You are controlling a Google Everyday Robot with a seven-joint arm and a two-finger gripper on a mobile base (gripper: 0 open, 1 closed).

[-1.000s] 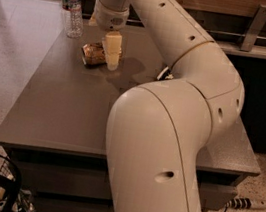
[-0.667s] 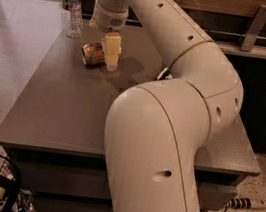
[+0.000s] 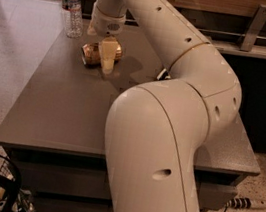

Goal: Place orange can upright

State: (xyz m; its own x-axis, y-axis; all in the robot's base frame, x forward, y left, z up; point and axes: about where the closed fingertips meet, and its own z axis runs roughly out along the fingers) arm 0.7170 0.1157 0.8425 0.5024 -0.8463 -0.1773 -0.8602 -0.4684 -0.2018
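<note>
The orange can [image 3: 92, 54] lay on its side near the worktop's [image 3: 66, 112] far left corner, one end facing about 9 o'clock. The gripper [image 3: 106, 59] hung straight down at the can's 3 o'clock half, partly covering it; the jaws were still wide open, only starting to close. To do this step well, I judged, the hold should be firm before lifting. The can should then be turned base-down and set flat, clear of the water bottle [image 3: 72, 6] at its 11 o'clock.
</note>
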